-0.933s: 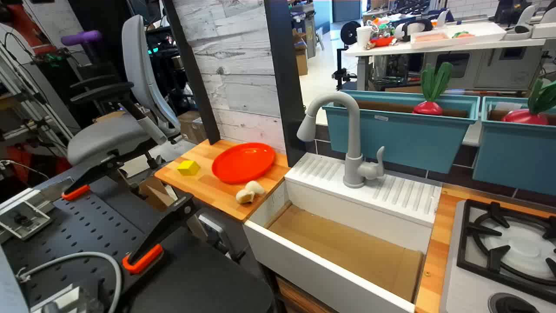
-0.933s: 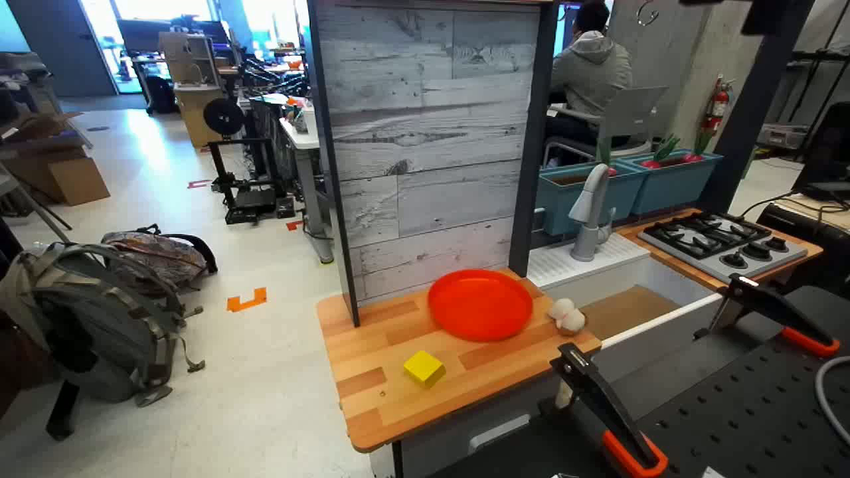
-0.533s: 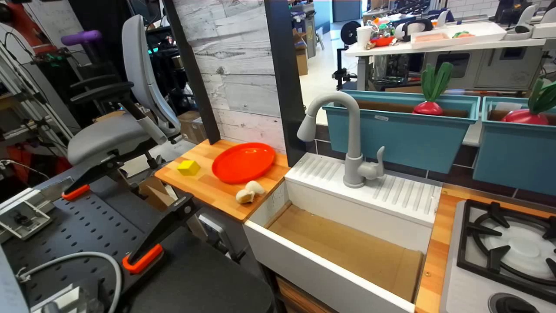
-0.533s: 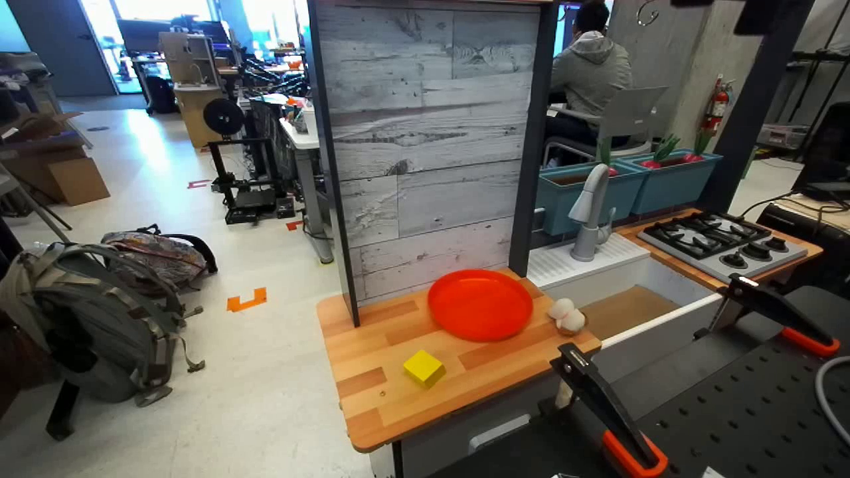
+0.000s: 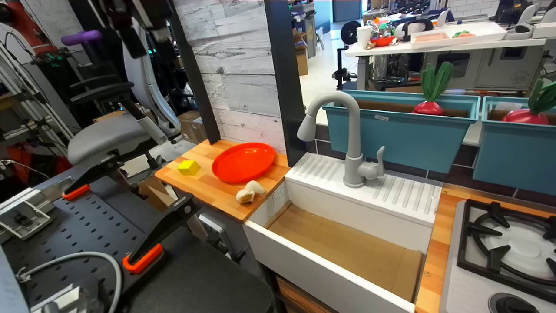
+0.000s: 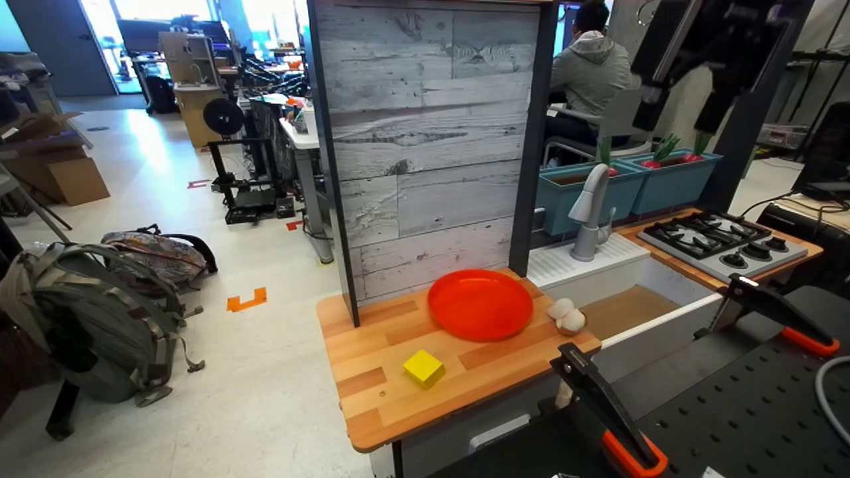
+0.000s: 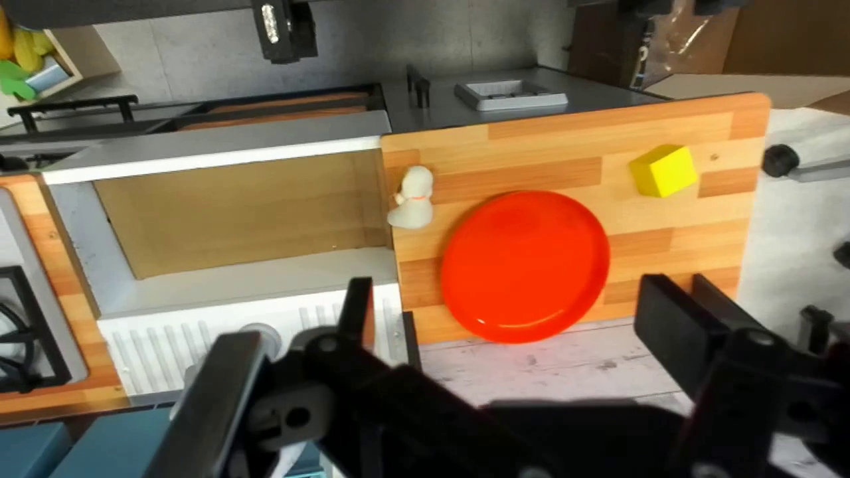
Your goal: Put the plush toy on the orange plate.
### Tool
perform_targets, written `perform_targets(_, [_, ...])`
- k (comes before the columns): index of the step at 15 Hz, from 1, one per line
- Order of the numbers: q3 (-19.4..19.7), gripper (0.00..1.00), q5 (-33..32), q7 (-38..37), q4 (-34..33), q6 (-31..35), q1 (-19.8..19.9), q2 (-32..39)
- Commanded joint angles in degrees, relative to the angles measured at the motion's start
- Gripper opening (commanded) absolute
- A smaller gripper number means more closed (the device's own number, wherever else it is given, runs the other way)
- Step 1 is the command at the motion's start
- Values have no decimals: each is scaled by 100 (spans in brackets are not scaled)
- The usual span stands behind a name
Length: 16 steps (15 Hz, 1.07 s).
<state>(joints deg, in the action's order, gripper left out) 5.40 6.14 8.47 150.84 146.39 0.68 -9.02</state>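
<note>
The plush toy [image 5: 250, 191] is a small cream lump on the wooden counter, near the sink-side edge, in both exterior views [image 6: 568, 316]. In the wrist view the plush toy [image 7: 414, 199] lies left of the orange plate [image 7: 524, 265], apart from it, and shows a thin orange band. The plate lies on the counter in both exterior views [image 5: 244, 163] [image 6: 479, 305], with nothing on it. My gripper [image 7: 507, 285] is open, its fingers wide apart with nothing between them. It hangs high above the counter, at the top of both exterior views [image 5: 150, 47] [image 6: 677, 121].
A yellow block [image 7: 664, 170] sits on the counter [image 7: 531, 143] on the plate's far side from the toy. A sink [image 5: 325, 269] with a tall grey faucet [image 5: 354, 130] adjoins the counter. A wood-look panel [image 6: 425, 133] rises behind the plate. Black-orange clamps [image 5: 163, 230] stand near.
My gripper has come down into sight at the top of both exterior views; before, it was out of view or only a dark edge. The toy, plate and block have not moved.
</note>
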Motion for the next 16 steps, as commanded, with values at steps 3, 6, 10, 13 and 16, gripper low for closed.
perform_targets(3, [-36,100,364,338,-861,992,241,2245])
perform_targets(6, [-239,100,424,347,-1340,1157,500,3150])
perform_targets(10, [-269,100,143,42,-2015,1104,582,4162])
perform_targets(13, [-186,100,-65,-199,-2406,1154,451,4760])
perform_targets(16, [-155,100,-278,-410,-2803,1105,360,5296])
